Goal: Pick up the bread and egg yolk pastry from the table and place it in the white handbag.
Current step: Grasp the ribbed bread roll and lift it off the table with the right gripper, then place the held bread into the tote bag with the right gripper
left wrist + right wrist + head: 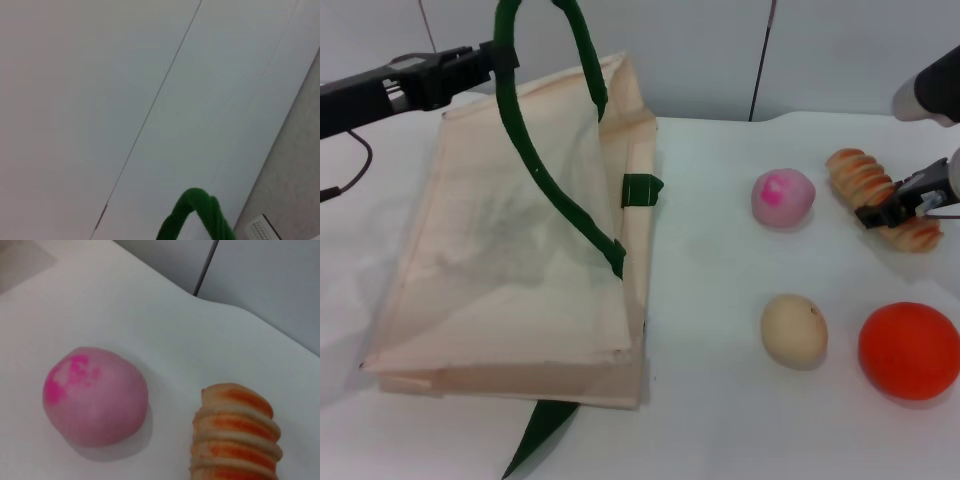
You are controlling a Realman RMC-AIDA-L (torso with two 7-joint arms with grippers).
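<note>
Pink ball (pixel 95 396): sitting on the white tabletop (pixel 150 325).
Bread (pixel 235 435): ridged, orange-striped, just beside it, apart.

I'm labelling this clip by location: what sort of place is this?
Probably a lab or test bench, not a home: a bare white table against plain grey wall panels, with toy-like food such as the bread and a tote, the white handbag.

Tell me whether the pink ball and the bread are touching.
Apart. The right wrist view shows a strip of bare white table between the pink ball and the bread; the head view shows the same gap.
</note>
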